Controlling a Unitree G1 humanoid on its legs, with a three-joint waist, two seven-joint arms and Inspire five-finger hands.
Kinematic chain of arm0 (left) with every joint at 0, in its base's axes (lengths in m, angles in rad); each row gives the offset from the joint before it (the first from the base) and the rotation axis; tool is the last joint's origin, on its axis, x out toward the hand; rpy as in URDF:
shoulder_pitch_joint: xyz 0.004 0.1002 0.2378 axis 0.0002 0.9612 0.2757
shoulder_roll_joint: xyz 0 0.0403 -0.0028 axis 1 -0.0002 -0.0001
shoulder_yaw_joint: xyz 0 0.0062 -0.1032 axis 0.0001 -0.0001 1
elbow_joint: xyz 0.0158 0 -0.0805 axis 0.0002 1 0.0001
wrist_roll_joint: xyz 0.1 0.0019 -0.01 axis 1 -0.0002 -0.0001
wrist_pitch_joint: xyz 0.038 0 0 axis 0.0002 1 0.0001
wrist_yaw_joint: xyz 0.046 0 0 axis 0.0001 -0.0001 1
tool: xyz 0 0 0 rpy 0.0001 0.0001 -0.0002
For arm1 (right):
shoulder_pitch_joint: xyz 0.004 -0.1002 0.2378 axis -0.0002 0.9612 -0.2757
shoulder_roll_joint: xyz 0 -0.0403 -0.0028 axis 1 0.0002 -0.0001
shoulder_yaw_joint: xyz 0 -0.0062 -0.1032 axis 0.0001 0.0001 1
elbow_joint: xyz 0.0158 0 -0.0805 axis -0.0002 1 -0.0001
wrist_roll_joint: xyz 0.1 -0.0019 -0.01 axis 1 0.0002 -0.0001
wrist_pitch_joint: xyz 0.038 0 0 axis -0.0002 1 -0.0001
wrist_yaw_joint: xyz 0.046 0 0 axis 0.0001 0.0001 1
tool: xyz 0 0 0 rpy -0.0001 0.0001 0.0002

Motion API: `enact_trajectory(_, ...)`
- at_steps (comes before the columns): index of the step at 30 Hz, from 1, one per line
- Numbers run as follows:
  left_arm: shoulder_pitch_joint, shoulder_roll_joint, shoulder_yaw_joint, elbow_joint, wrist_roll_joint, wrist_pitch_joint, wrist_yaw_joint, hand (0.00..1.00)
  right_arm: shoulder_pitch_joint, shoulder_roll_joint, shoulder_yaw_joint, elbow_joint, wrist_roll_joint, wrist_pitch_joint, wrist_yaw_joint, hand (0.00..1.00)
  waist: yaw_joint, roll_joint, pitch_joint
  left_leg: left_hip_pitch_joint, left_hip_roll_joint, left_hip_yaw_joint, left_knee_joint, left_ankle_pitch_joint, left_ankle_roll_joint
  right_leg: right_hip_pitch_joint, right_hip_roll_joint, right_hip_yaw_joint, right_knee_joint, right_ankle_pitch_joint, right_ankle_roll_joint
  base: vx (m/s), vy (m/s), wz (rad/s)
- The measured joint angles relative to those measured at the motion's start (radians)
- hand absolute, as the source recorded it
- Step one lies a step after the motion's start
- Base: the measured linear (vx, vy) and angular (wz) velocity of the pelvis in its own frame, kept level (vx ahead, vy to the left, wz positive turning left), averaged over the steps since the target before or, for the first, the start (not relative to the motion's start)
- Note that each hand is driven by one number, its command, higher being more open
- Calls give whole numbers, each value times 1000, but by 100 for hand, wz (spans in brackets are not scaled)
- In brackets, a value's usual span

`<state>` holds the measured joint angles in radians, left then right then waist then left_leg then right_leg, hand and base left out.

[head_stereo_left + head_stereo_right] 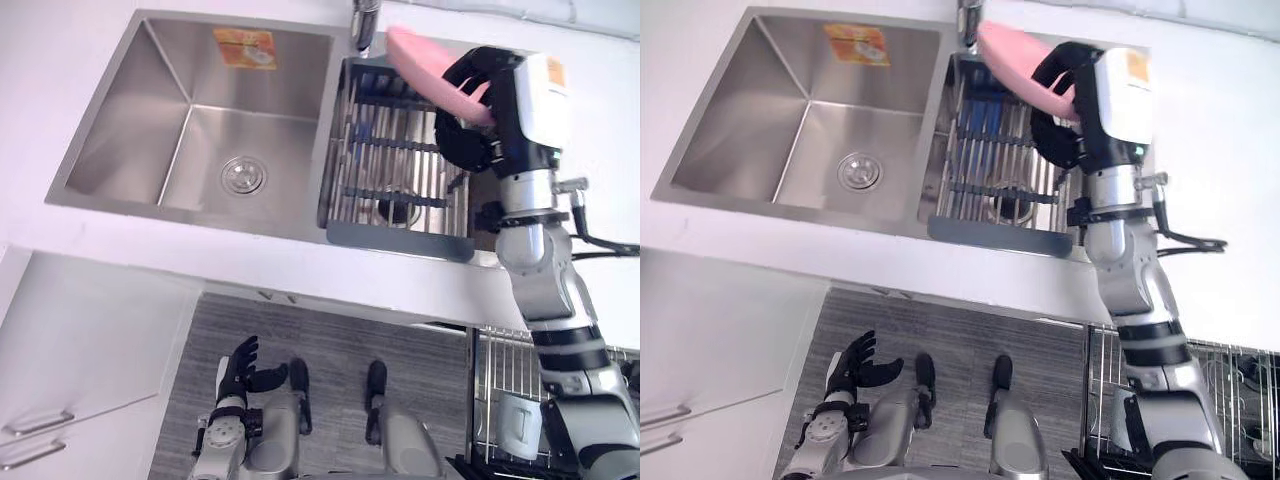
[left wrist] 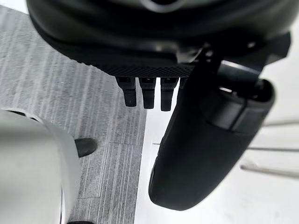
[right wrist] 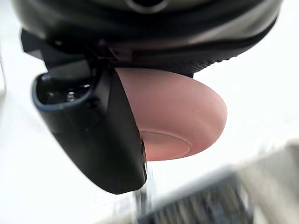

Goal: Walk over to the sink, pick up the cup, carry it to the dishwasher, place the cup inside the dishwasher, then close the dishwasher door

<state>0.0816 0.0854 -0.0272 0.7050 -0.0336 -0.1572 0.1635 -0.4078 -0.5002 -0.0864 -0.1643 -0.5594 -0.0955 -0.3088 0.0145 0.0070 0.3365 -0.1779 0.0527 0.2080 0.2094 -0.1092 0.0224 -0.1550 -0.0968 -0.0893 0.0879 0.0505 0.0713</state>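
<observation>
step: carry | right hand [image 1: 468,135] fingers curled round pink cup [image 1: 422,62] above sink [image 1: 190,130] | left hand [image 1: 238,368] fingers relaxed, spread | next: carry to dishwasher rack [image 1: 505,365]

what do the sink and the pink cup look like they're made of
Sink: brushed stainless steel, judging by its grey satin sheen and soft reflections. Cup: probably plastic or silicone; smooth, matte, evenly pink, no sharp glare. Ceramic is possible.

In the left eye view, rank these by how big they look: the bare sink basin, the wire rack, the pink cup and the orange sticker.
1. sink basin
2. wire rack
3. pink cup, held up in the right hand, so nearness to the camera may inflate it
4. orange sticker
</observation>
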Motion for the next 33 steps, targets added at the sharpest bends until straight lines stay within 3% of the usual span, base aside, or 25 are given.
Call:
enact_trajectory(6, 26, 7, 1, 48, 33, 9, -4, 90, 249, 75, -199, -164, 70, -38, -12, 30, -61, -48, -43, 79, 7, 97, -22, -32, -8, 16, 10, 92, 0, -14, 8, 30, 16, -50)
enact_trajectory(12, 45, 4, 5, 92, 36, 19, -12, 90, 446, 145, -327, -175, 106, -44, -18, 30, -114, -55, -95, 138, 12, 171, -32, -51, -11, 20, 24, 181, 2, -12, 12, 39, 22, -53)
enact_trajectory(21, 51, -23, 30, 118, 36, 18, -12, 90, 675, 315, -351, -123, 116, -12, -18, 30, -171, -32, -101, 188, 40, 359, 21, -113, -18, -60, 61, 290, 108, -36, 13, -20, 9, -66)
enact_trajectory(25, 26, -66, 20, 108, 36, 17, -13, 90, 704, 319, -356, -120, 179, 6, -18, 30, -170, 2, -84, 168, 55, 431, 80, -160, -29, -129, 61, 298, 191, -66, 8, -82, 14, -53)
enact_trajectory(27, 6, -85, 18, 103, 36, 12, -13, 90, 697, 318, -371, -101, 194, 8, -19, 30, -166, 31, -67, 142, 70, 481, 112, -184, -22, -178, 50, 279, 207, -61, 5, -41, 37, -57)
enact_trajectory(33, -62, -84, 17, 80, 35, -10, -13, 90, 602, 269, -380, 99, 289, 28, -35, 30, -164, 60, 7, 88, 117, 558, 167, -200, -34, -251, 47, 252, 202, -24, -3, 40, 2, -23)
